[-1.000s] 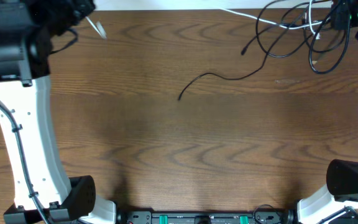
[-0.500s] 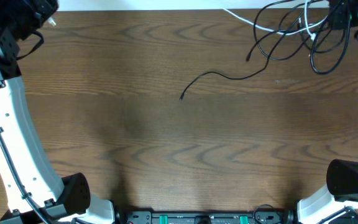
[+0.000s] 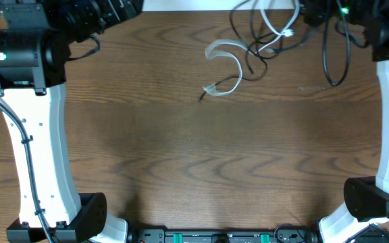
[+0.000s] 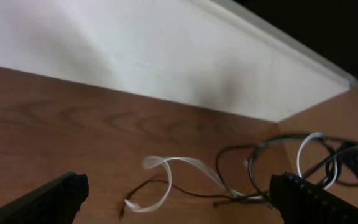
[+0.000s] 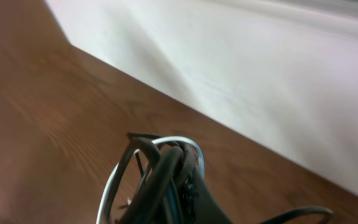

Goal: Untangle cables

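**Hand state.** Your left hand (image 4: 179, 190) is spread wide and holds nothing. Its fingers (image 4: 55, 199) sit at the two lower corners of the left wrist view. Your right hand (image 3: 314, 9) is pressed together. A bunch of thin, flexible cables (image 5: 160, 177), one white and the rest black, is packed right against it, so treat it as pinching that bunch.

**Location.** The cables trail from the right hand toward the left hand, over the far edge of the brown wood-grain surface (image 3: 181, 169). The white cable (image 3: 238, 71) reaches far from the right hand and lies ahead of the left hand, between its fingers. One long loop of the black cables (image 3: 325, 57) hangs just beside the right hand.

**Handling.**
- Expect light, limp cords that keep no shape and sag when lifted.
- The smooth jackets will probably slip in a loose pinch.
- The small plug ends are likely to snag at crossings.
- Take hold of the white cable on its free run, clear of the black strands, and pull gently.

**Not readable.**
- The white cable is smeared in the overhead view, so you cannot tell whether it rests on the surface.
- The black crossings are too fine to count.
- The top of the tangle is cut off by the frame edge.
- The bunch hides the right hand's fingers.
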